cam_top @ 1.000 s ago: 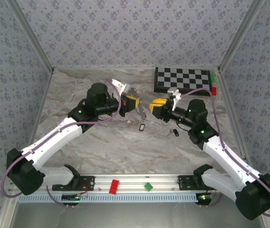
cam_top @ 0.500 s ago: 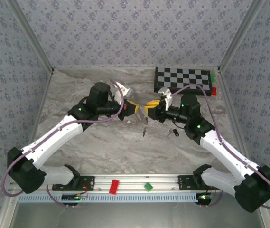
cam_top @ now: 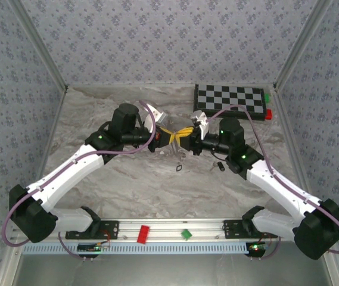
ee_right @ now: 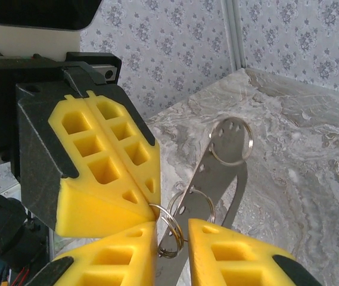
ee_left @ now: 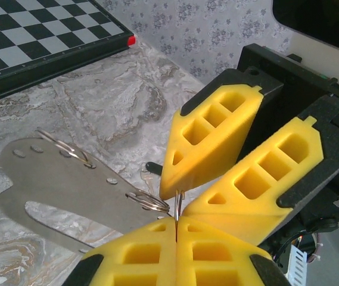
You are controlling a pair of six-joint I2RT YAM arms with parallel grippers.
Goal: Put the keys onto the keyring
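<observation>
Over mid-table, left gripper [cam_top: 173, 139] pinches one keyring [ee_right: 170, 238]; right gripper [cam_top: 183, 136] straddles it, slightly spread. Two keys [cam_top: 179, 168] lie nearby.

Bright diffuse light, soft shadows; fingers [ee_left: 217, 253] sharp, bg slightly soft.

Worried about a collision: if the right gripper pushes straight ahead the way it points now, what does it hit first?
The keyring, which sits between the fingertips of the right gripper. Right behind it are the shut yellow tips of the left gripper, which seem to hold it. Depth is hard to judge.
</observation>
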